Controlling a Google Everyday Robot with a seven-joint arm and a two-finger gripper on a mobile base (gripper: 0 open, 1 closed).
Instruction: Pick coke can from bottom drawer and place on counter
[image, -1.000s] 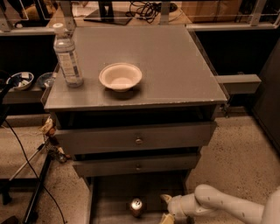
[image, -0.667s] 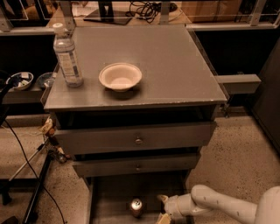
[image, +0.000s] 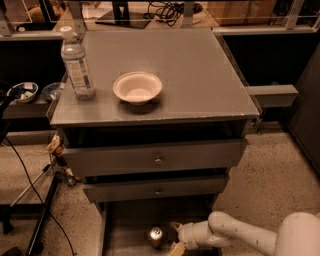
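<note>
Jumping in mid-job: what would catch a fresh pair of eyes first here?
The white arm reaches low into the bottom drawer, its tool open beside the upright coke can. Up on the counter, a white bowl sits beside a clear water bottle near the left edge.

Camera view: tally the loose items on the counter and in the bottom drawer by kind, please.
Clear plastic water bottles: 1, on the grey counter
White round bowls: 1, on the counter
Small red coke cans: 1, in the grey bottom drawer
Total: 3
Gripper: low in the drawer, right of the can, fingers open.
</note>
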